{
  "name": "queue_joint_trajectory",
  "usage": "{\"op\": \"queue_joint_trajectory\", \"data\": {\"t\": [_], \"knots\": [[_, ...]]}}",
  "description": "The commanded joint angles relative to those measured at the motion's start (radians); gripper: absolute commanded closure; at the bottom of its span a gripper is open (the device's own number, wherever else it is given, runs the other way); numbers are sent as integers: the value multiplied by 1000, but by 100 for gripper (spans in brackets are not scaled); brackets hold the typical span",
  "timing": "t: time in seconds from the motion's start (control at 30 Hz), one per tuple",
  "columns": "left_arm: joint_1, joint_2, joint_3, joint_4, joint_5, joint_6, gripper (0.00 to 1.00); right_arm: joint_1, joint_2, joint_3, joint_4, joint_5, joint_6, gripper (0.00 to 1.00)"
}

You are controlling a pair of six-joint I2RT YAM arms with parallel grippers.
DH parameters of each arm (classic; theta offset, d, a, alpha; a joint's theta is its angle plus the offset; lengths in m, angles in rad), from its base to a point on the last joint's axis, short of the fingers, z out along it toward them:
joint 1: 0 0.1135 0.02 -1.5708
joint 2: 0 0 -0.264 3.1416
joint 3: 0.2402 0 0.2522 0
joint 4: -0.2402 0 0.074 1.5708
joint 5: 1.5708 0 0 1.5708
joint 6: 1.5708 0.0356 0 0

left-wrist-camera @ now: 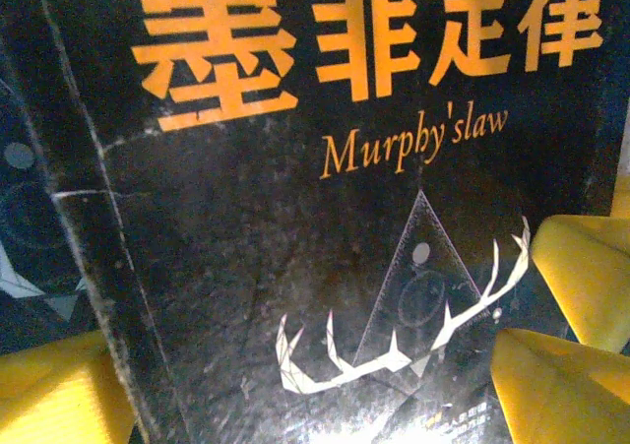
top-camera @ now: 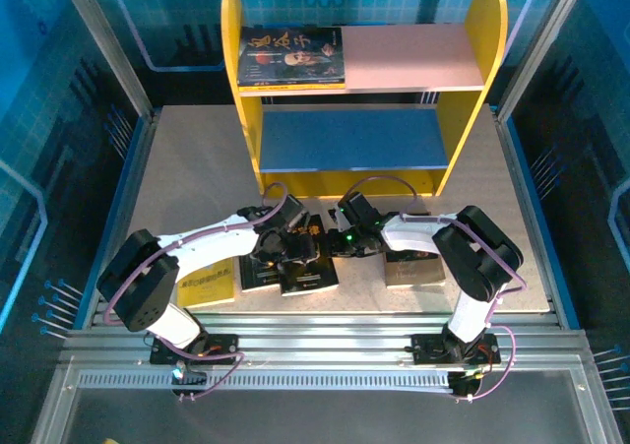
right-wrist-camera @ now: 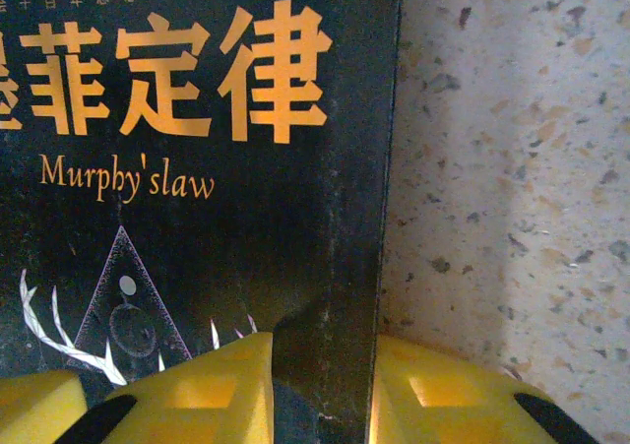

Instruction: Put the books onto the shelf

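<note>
L end effector [left-wrist-camera: 305,370] hangs spread wide over the black book [left-wrist-camera: 295,227]. The book lies flat, cover up, on the surface [top-camera: 177,168] near the arm bases, long axis near-to-far w/ title end seemingly toward the shelf [top-camera: 354,139]. R end effector [right-wrist-camera: 323,365] pinches its right edge; risk: the thin paperback sags or slips from a one-edge grip, or drags the neighbour book [top-camera: 264,267] along.
</note>
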Motion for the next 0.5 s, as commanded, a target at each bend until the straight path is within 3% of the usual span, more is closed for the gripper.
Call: {"op": "queue_joint_trajectory", "data": {"t": [0.0,0.27,0.47], "knots": [[6,-43,-30,106,68,12,11,40,52,-14,-102,-47,3,71],[39,-148,12,204,179,120,13,40,52,-16,-107,-44,1,72],[41,-114,30,200,191,128,18,40,38,-23,-104,-36,10,72]]}}
